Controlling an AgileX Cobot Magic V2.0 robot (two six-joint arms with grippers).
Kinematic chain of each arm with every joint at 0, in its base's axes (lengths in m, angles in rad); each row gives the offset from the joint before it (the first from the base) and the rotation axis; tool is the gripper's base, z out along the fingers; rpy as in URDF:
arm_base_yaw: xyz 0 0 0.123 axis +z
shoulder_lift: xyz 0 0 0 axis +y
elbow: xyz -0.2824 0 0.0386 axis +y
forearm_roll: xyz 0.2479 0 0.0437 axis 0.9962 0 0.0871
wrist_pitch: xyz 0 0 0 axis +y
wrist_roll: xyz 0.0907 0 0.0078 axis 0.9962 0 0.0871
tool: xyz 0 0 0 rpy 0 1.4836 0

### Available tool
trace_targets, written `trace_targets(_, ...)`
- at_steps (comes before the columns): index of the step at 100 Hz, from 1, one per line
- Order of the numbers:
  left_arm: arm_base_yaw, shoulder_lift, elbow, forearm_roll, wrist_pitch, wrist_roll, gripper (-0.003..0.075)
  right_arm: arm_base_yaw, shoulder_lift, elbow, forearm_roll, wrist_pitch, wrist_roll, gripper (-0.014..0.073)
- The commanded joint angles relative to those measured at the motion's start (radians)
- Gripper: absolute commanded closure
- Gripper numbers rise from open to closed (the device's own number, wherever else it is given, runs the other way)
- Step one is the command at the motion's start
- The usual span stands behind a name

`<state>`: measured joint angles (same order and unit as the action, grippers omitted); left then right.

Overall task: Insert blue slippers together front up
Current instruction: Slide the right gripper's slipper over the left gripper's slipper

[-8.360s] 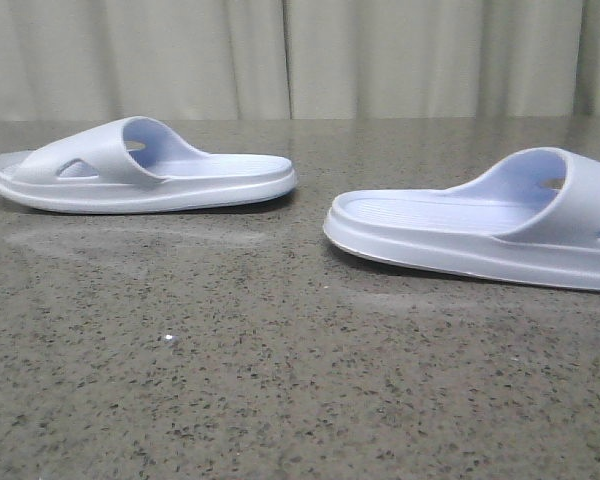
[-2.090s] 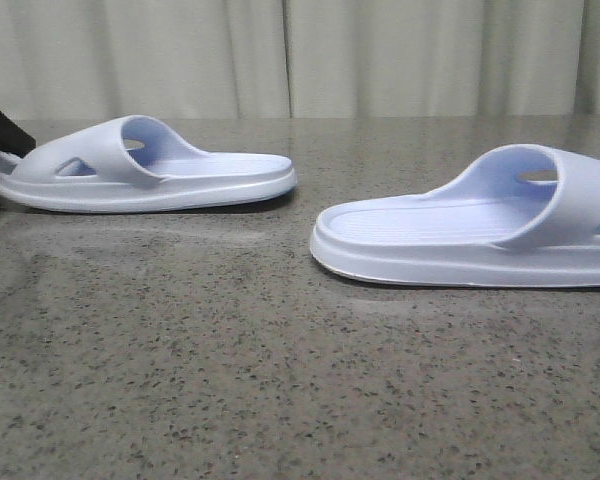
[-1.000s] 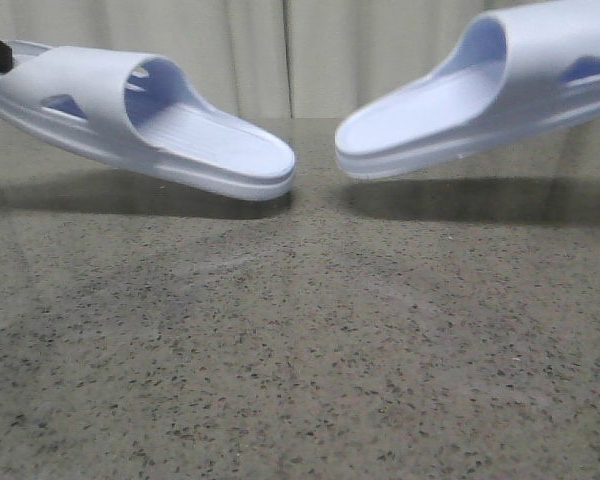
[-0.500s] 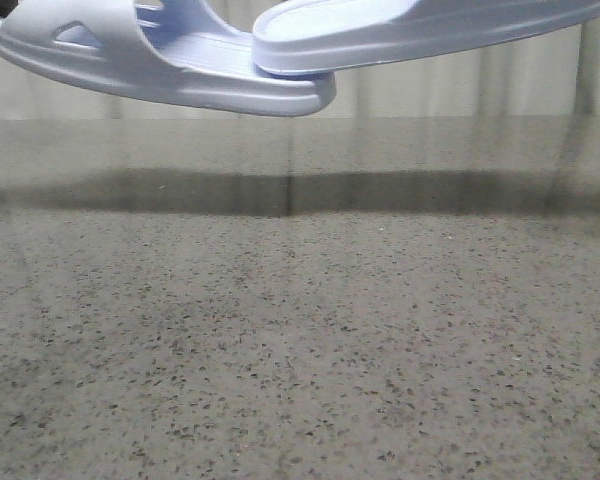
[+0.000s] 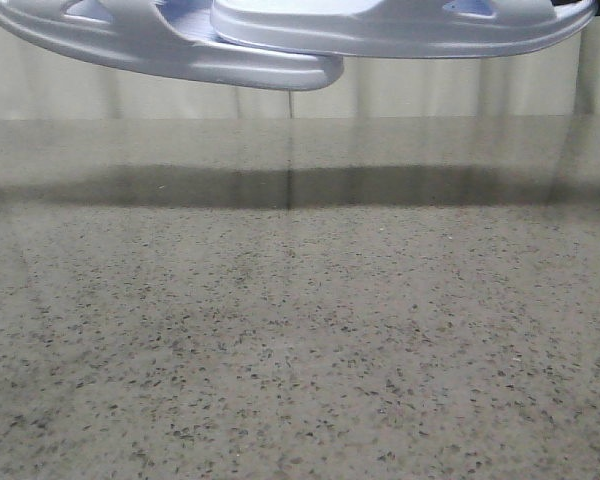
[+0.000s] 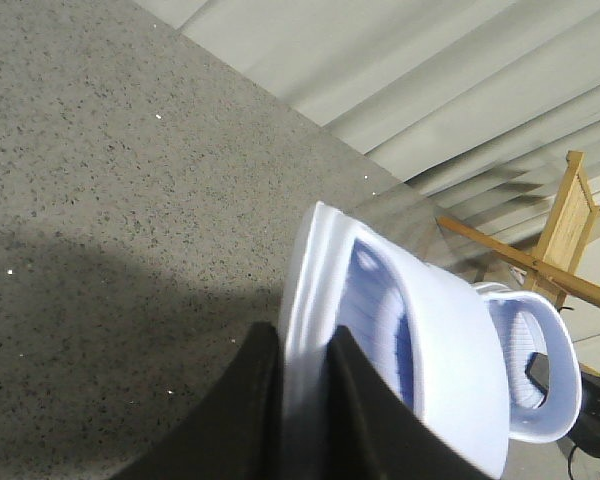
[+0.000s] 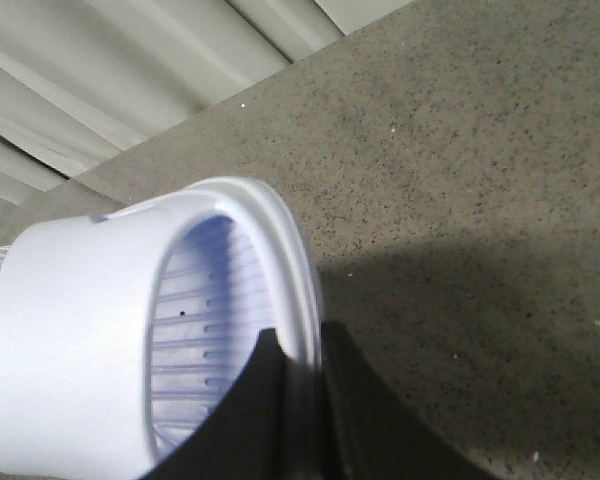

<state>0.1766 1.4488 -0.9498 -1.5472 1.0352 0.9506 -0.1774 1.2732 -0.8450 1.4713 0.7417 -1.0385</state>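
Note:
Both blue slippers hang in the air at the top of the front view. The left slipper [image 5: 180, 52] tilts down to the right. The right slipper [image 5: 400, 28] lies level, and its end overlaps the left one's footbed. My right gripper shows at the top right corner of the front view. In the left wrist view my left gripper [image 6: 305, 335] is shut on the sole edge of the left slipper [image 6: 450, 350], and the other slipper [image 6: 540, 385] sits beyond its strap. In the right wrist view my right gripper [image 7: 298, 340] is shut on the sole edge of the right slipper [image 7: 80, 330].
The dark speckled stone table [image 5: 300, 330] lies well below the slippers and carries their long shadow [image 5: 280, 188]. A pale curtain [image 5: 430, 95] hangs behind. A wooden frame [image 6: 570, 215] stands beyond the table's far edge in the left wrist view.
Both slippers were lifted off the table and brought together. In the last half second the right slipper slid further left over the left one, and both rose a little.

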Motion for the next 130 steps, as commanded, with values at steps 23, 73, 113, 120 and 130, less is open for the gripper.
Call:
trace_targets(23, 0.004, 0.076, 0.038, -0.235, 0.136, 0.023, 0.0705, 0.001, -0.003, -0.031, 0.088, 0.031, -0.062, 0.0696)
trace_targets(73, 0.004, 0.149, 0.064, -0.31, 0.232, 0.049, 0.0705, 0.001, 0.0, -0.031, 0.094, -0.006, -0.069, 0.0696)
trace_targets(113, 0.004, 0.149, 0.064, -0.31, 0.232, 0.068, 0.0705, 0.001, 0.0, -0.035, 0.098, -0.014, -0.069, 0.0692)
trace_targets(120, 0.004, 0.149, 0.064, -0.31, 0.232, 0.07, 0.0705, 0.003, 0.0, -0.037, 0.098, -0.014, -0.069, 0.0692)
trace_targets(130, 0.004, 0.149, 0.064, -0.31, 0.232, 0.072, 0.0705, 0.012, 0.0, -0.048, 0.098, -0.024, -0.069, 0.0692)
